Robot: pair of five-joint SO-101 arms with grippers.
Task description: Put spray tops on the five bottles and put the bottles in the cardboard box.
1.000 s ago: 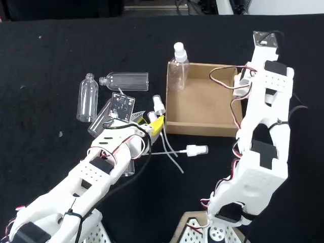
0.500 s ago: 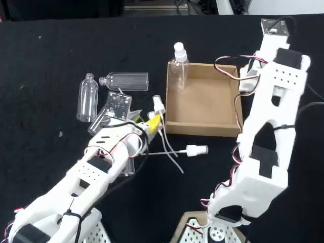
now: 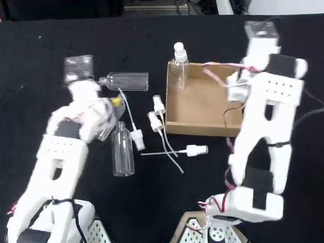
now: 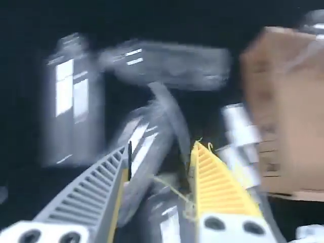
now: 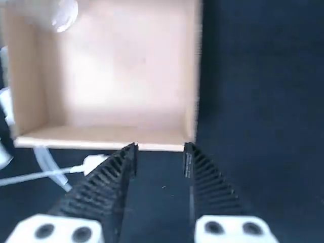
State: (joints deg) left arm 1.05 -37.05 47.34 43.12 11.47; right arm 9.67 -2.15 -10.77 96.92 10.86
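A clear bottle with a spray top (image 3: 178,68) stands in the far left corner of the cardboard box (image 3: 202,126). One open bottle (image 3: 123,152) lies on the black table, and another (image 3: 129,81) lies farther back. Loose spray tops (image 3: 158,105) (image 3: 153,121) (image 3: 195,150) lie left of and in front of the box; a further spray top (image 3: 137,138) lies by the near bottle. My left gripper (image 3: 114,104) (image 4: 162,147) is open, with a blurred bottle (image 4: 147,147) showing between its fingers. My right gripper (image 5: 159,147) is open over the table beside the box (image 5: 121,76), holding nothing.
The right arm (image 3: 266,101) stands tall along the box's right side. The left arm (image 3: 61,147) crosses the left part of the table. Thin tubes (image 3: 169,152) trail from the spray tops over the cloth. A lying bottle (image 4: 71,116) is blurred in the left wrist view.
The left arm has swung back and to the left, away from the spray tops, uncovering a bottle and a spray top on the table. The right arm has risen and moved sideways.
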